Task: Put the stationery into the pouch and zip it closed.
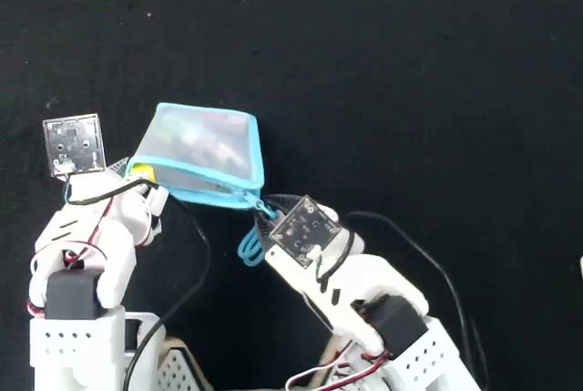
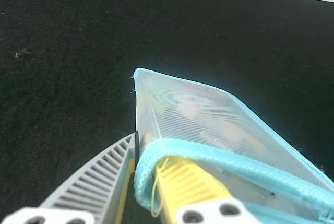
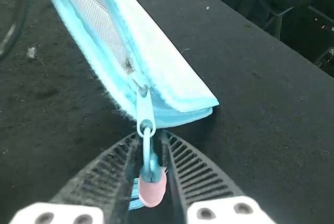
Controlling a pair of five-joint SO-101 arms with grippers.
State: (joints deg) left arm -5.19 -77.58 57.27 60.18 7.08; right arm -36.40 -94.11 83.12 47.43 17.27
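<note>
black worktop (image 1: 410,90); my left tool (image 2: 146,182) clamps translucent blue-trimmed pouch (image 1: 205,149), right tool (image 3: 148,167) pinches blue zip pull (image 3: 144,110); still unzipped, release next.

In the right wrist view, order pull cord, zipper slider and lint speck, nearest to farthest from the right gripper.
1. pull cord, between the fingers.
2. zipper slider, at the pouch's end.
3. lint speck, out on the black table.

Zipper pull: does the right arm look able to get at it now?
Probably yes. The zipper pull hangs off the end of the pouch, its cord is pinched in the right gripper, and nothing lies in between.
</note>
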